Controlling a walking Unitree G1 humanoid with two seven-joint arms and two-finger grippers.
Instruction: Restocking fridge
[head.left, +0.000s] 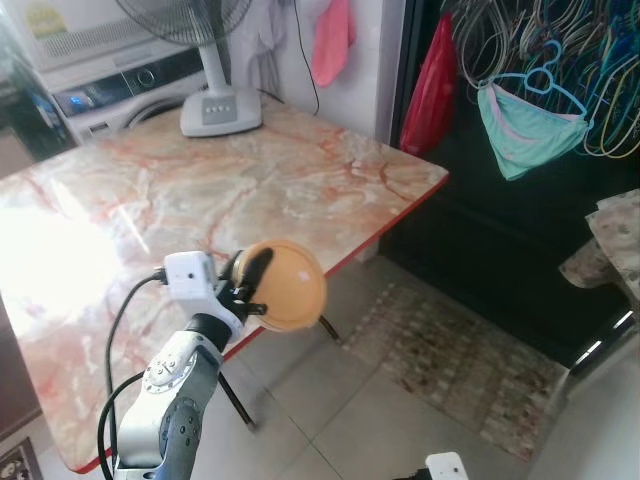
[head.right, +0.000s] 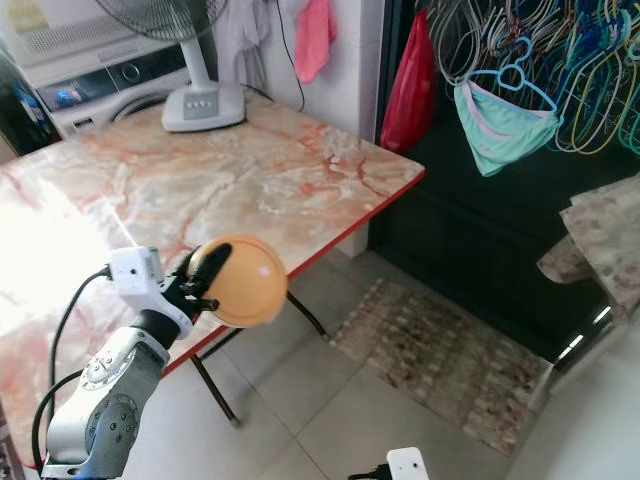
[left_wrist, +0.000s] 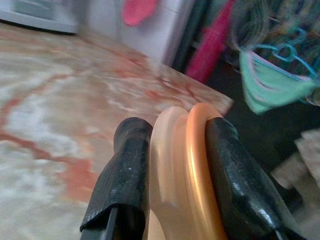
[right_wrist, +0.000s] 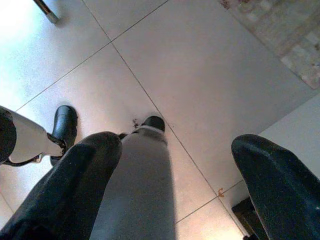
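Orange-lidded tub (head.left: 283, 286): on edge, clamped between left gripper (left_wrist: 172, 150) fingers, over table (head.left: 300, 180) front edge.
Right gripper (right_wrist: 175, 165): open, idle, above floor.

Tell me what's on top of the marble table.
On the marble table stands a fan's grey base at the far edge. The left gripper holds an orange-lidded tub over the near edge, covering some tabletop.

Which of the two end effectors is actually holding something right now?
The left end effector: its fingers clamp an orange-lidded tub over the table edge. The right end effector hangs open above the floor.
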